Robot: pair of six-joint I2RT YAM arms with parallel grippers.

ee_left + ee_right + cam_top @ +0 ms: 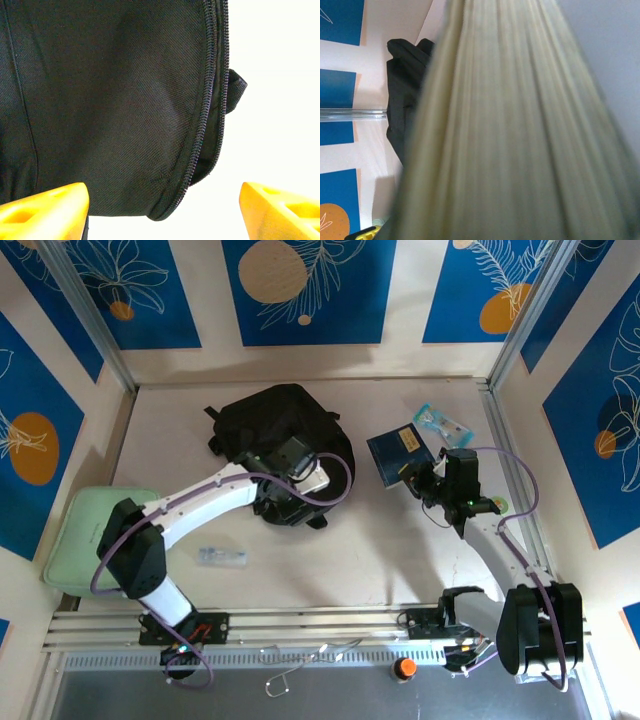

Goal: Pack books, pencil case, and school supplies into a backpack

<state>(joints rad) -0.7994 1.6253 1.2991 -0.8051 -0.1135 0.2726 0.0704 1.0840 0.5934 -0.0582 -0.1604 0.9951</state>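
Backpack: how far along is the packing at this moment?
Done: nothing that can be confirmed; the inside of the backpack is hidden. In hand: the right gripper is shut on a navy book beside the backpack, and the left gripper hangs open at its zipper. Left: that book must go in, and the mint green case, a clear packet and a blue packet lie out on the table.

White-black arms (200, 502) (purple cables (100, 558)), yellow claw fingertips (45, 212).
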